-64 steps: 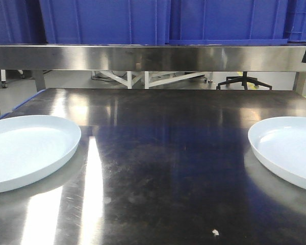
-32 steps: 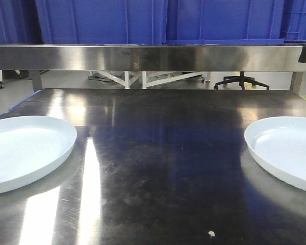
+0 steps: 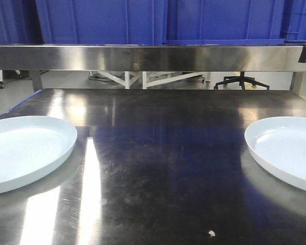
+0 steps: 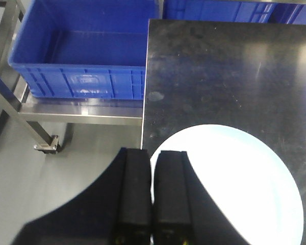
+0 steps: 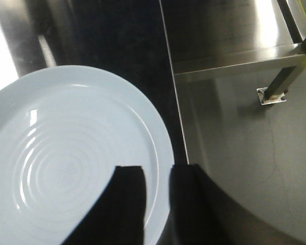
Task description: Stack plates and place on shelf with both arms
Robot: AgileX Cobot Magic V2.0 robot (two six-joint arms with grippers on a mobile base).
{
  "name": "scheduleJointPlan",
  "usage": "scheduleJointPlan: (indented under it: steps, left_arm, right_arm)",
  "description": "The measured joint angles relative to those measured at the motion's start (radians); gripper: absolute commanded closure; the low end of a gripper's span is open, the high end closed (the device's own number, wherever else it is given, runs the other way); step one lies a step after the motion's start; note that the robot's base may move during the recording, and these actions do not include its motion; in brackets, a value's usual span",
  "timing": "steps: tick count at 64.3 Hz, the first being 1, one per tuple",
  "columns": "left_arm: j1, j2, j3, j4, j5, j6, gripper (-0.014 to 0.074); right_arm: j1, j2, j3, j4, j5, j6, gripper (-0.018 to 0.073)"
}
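Over left plate point(image 4: 234, 184), left claw point(image 4: 152, 153) sits clenched (right claw point(image 5: 156, 171) gapes astride right plate point(image 5: 66, 153)).

We are looking at a dark, scuffed stainless-steel table point(image 3: 163, 168) that is throwing back bright streaks of light. Two pale bluish-white plates are lying flat on it, well apart: the left plate point(image 3: 25, 150) is sitting near the table's left edge, the right plate point(image 3: 288, 150) near its right edge. A small white speck point(image 3: 211, 233) is lying on the bare steel toward the front. Behind, a steel shelf point(image 3: 153, 57) is carrying blue crates point(image 3: 102, 20).
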Motion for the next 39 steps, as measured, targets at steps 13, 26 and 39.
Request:
scheduleJointPlan:
  steps: [13, 26, 39]
  left_arm:
    - [0.0, 0.121, 0.0, -0.016, -0.004, -0.004, 0.0174]
    - [0.0, 0.266, 0.0, 0.005, -0.028, -0.006, 0.0125]
    - [0.0, 0.38, 0.0, 0.012, -0.04, -0.006, 0.0126]
  right_arm:
    - [0.0, 0.0, 0.0, 0.0, -0.007, 0.0, 0.0059]
    - [0.0, 0.0, 0.0, -0.002, -0.007, 0.002, 0.0059]
    - [0.0, 0.0, 0.0, -0.002, -0.007, 0.002, 0.0059]
